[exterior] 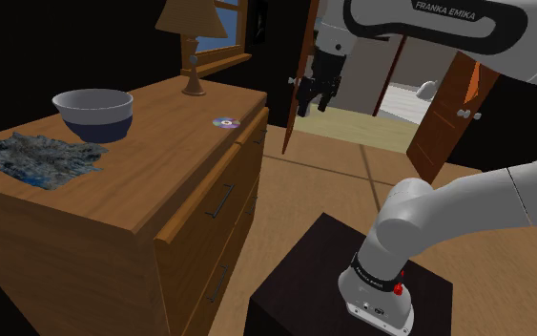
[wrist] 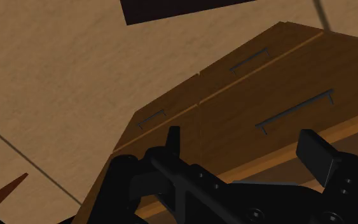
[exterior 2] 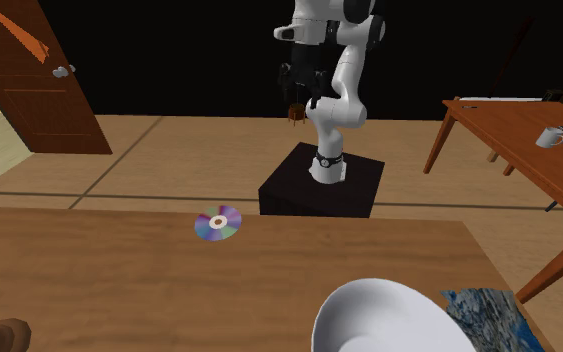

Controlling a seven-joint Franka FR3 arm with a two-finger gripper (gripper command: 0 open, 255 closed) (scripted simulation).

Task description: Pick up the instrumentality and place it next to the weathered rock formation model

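Wood flooring runs beneath a wooden dresser [exterior: 161,191] whose top carries everything you need. Your target, the small shiny disc [exterior: 224,122], lies flat near the drawer-side edge. It is well apart from the grey-blue rock model [exterior: 37,157], and a white bowl [exterior: 92,113] stands roughly between them. Your jaws hang in the air off the dresser, over the floor. In the wrist view they stand apart with nothing between them, facing the drawer fronts. I judge that no step is done yet. You have the approach to the disc, the grasp, the carry past the bowl and the set-down beside the rock model all ahead.
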